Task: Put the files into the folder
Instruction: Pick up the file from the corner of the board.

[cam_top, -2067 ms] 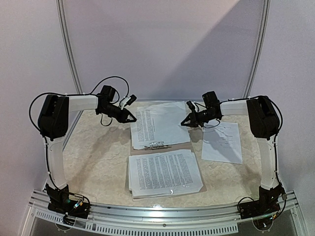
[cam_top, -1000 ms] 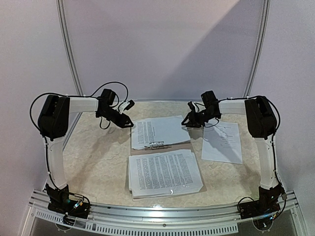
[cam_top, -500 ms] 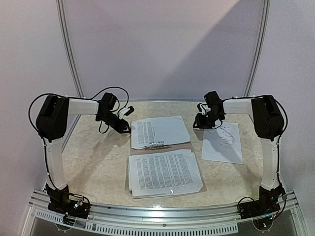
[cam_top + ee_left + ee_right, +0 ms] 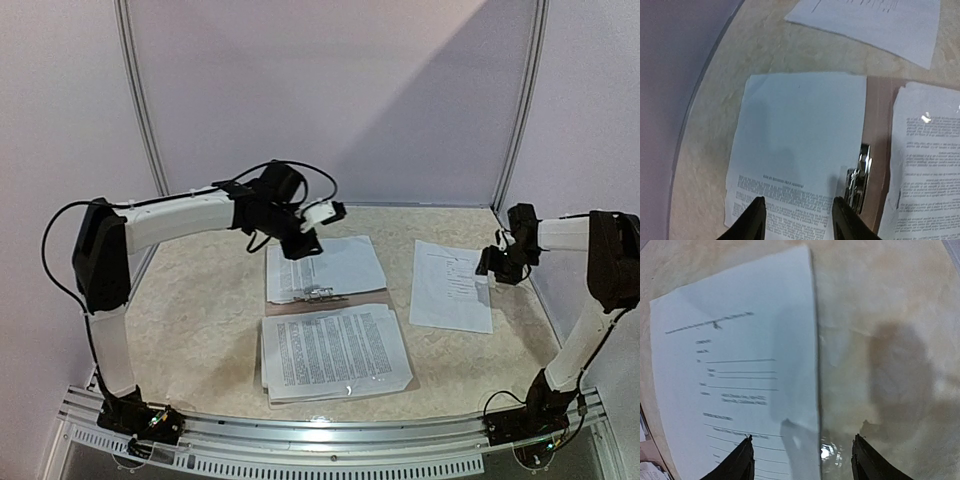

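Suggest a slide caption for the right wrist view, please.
Open right claw poised over the edge of a single white printed paper sheet on the mottled beige tabletop.

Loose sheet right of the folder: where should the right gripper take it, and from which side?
Its right long edge, from the right. The loose sheet lies flat on the table, no corner lifted, so one finger probably has to slide under an edge. That edge faces away from the folder, and the open right gripper straddles it: one finger over paper, one over bare table.
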{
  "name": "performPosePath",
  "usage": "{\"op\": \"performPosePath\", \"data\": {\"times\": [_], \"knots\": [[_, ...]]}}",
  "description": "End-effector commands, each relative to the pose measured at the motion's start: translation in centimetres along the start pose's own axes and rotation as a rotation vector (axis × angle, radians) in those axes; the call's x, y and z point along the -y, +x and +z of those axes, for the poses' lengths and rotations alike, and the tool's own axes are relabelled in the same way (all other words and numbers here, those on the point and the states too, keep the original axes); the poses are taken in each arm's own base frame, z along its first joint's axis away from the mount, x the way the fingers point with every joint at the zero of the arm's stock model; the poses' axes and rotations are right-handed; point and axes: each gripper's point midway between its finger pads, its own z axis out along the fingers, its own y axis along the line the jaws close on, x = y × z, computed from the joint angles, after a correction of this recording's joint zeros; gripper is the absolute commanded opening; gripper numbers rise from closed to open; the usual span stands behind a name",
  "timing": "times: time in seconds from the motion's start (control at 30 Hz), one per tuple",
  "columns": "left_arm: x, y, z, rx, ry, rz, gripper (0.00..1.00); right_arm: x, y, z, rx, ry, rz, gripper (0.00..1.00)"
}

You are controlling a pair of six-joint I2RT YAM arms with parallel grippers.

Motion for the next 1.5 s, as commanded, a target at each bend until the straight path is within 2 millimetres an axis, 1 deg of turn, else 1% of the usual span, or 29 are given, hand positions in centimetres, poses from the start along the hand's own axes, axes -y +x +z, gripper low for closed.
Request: {"op": "performPosePath", "data": {"times": [0.0,0.03,0.07,0.13,0.23,0.27,0.3,0.33,0.37,0.47,0.53,0.6,0.7,0.8,0.93,1.07,1.23,1.3,1.33,1.47], "knots": [[2.7,-5.0,2.4,-0.008,-0.046,0.17,0.47,0.6,-0.2,0.5,0.013,-0.164,0.098,0.68],[3.6,-6.4,3.1,0.007,-0.049,0.201,0.47,1.4,-0.2,0.8,0.007,-0.153,0.119,0.68],[4.6,-7.4,4.0,0.009,-0.046,0.229,0.47,2.0,-0.2,1.1,0.003,-0.143,0.13,0.68],[7.0,-8.9,6.1,0.001,-0.047,0.3,0.48,2.4,0.2,1.8,-0.017,-0.158,0.143,0.68],[9.9,-10.2,9.3,-0.026,-0.08,0.403,0.48,1.9,0.9,2.6,-0.043,-0.233,0.167,0.66],[10.6,-11.0,10.1,-0.017,-0.105,0.432,0.48,1.7,1.1,2.8,-0.047,-0.252,0.17,0.65],[11.5,-11.2,10.9,-0.014,-0.115,0.462,0.49,1.7,1.2,2.8,-0.047,-0.26,0.177,0.65],[11.9,-12.0,11.6,0.008,-0.158,0.491,0.5,1.7,1.2,2.9,-0.048,-0.277,0.187,0.65],[12.8,-12.6,12.2,0.026,-0.185,0.523,0.51,1.8,1.2,2.9,-0.046,-0.285,0.196,0.65],[14.1,-13.0,14.1,0.055,-0.236,0.585,0.53,1.9,1.2,2.8,-0.047,-0.34,0.239,0.64],[14.5,-13.3,15.1,0.078,-0.263,0.602,0.54,2.0,1.4,2.8,-0.051,-0.36,0.258,0.63],[14.8,-13.2,16.1,0.089,-0.28,0.616,0.55,1.7,1.9,2.9,-0.067,-0.381,0.261,0.63],[15.4,-12.3,17.5,0.079,-0.282,0.635,0.55,1.4,2.5,3.2,-0.096,-0.409,0.268,0.62],[15.9,-10.8,18.6,0.054,-0.27,0.651,0.55,1.2,3.0,3.6,-0.119,-0.426,0.273,0.61],[16.8,-9.2,19.6,0.037,-0.235,0.66,0.55,0.4,3.5,3.7,-0.14,-0.489,0.282,0.6],[17.6,-8.0,20.5,0.018,-0.212,0.664,0.55,-0.8,3.5,3.2,-0.134,-0.575,0.293,0.59],[17.6,-7.8,20.9,0.015,-0.218,0.679,0.55,-2.2,3.2,1.7,-0.105,-0.676,0.287,0.57],[17.7,-7.8,20.9,0.015,-0.219,0.681,0.55,-2.8,3.0,1.1,-0.087,-0.728,0.282,0.53],[17.6,-7.8,20.9,0.015,-0.221,0.681,0.55,-3.3,3.1,0.7,-0.09,-0.761,0.284,0.48],[17.5,-7.8,20.8,0.012,-0.227,0.674,0.55,-3.6,3.5,0.5,-0.099,-0.767,0.278,0.07]]}}
